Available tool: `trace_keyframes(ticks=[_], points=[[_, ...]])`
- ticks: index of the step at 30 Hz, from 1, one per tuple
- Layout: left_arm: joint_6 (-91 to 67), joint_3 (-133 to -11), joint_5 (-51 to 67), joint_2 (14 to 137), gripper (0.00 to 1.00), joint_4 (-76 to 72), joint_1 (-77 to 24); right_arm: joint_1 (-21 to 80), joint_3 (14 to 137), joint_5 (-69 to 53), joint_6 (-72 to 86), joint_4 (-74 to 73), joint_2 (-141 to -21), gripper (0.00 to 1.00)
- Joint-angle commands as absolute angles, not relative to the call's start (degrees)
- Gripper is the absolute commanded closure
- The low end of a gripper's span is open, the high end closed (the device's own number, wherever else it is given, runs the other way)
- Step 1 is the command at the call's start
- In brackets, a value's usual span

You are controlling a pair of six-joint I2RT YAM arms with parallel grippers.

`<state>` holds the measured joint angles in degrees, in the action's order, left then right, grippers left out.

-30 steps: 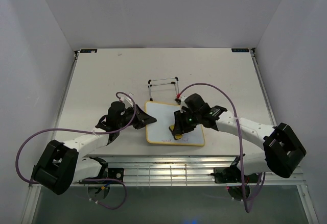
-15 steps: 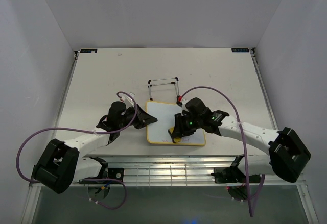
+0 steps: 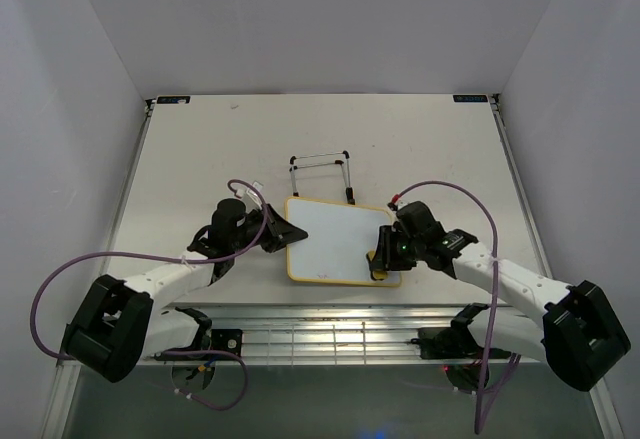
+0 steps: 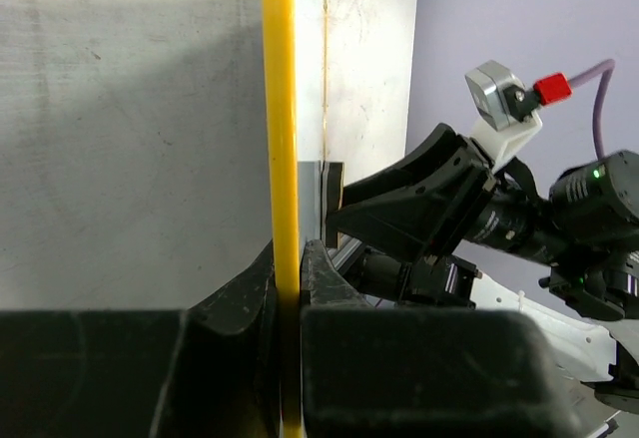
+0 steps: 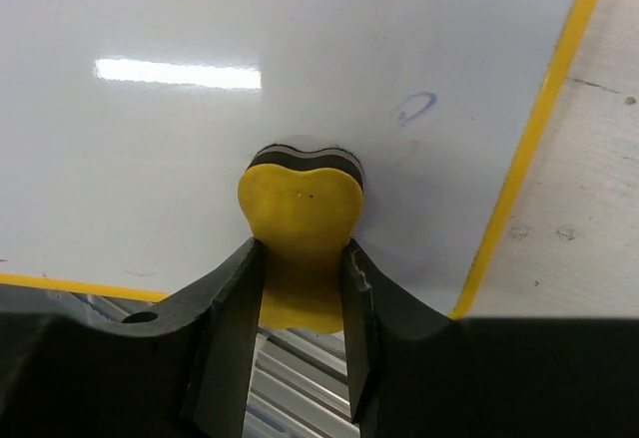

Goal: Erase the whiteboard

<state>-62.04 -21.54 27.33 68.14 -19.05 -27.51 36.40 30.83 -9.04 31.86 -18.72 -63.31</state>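
Note:
The whiteboard (image 3: 330, 239), white with a thin yellow frame, sits at a slant near the table's front edge. My left gripper (image 3: 289, 233) is shut on the frame of its left edge; in the left wrist view the yellow frame (image 4: 283, 109) runs between the closed jaws of the left gripper (image 4: 288, 258). My right gripper (image 3: 381, 256) is shut on a yellow eraser (image 5: 300, 219) with a dark pad, pressed on the whiteboard (image 5: 250, 49) at its near right corner. A small blue mark (image 5: 414, 109) shows just beyond the eraser. The right gripper (image 5: 300, 278) squeezes the eraser's sides.
A silver wire stand (image 3: 320, 160) stands just behind the whiteboard. Slotted metal rails (image 3: 330, 334) run along the table's near edge, right below the board. White walls close in the table on three sides. The right arm (image 4: 479, 219) fills the right of the left wrist view.
My right gripper has slid the eraser rightward along the board's near edge, from its middle to the right corner. The left gripper has kept its hold on the left edge.

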Motion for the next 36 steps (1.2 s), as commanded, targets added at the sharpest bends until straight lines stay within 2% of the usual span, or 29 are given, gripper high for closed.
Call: trace_keyframes(ticks=[1, 4, 10, 21, 24, 32, 36], points=[[-58.2, -21.5, 22.7, 66.8, 1.0, -18.7, -28.0, 44.3, 29.8, -9.8, 34.9, -17.7, -63.5, 0.92], [-58.7, -21.4, 21.8, 66.7, 1.0, -18.7, -28.5, 52.7, 33.3, -7.8, 39.4, -12.2, -63.5, 0.92], [-59.4, -21.4, 21.2, 66.8, 1.0, -18.7, -29.0, 62.8, 41.4, -5.1, 42.5, -5.3, -68.3, 0.92], [-59.7, -21.4, 21.1, 66.0, 1.0, -18.8, -29.6, 64.8, 53.7, -1.7, 34.6, -11.8, -80.1, 0.92], [-59.8, -21.4, 21.4, 66.2, 1.0, -18.7, -29.7, 62.7, 50.6, -0.3, 34.0, -12.8, -80.7, 0.92], [-59.7, -21.5, 22.1, 66.0, 1.0, -18.7, -29.7, 55.6, 35.0, 7.5, 35.7, -17.3, -69.4, 0.92], [-60.0, -21.6, 22.5, 66.4, 1.0, -18.7, -29.9, 53.5, 32.7, 10.4, 36.7, -19.4, -66.4, 0.92]])
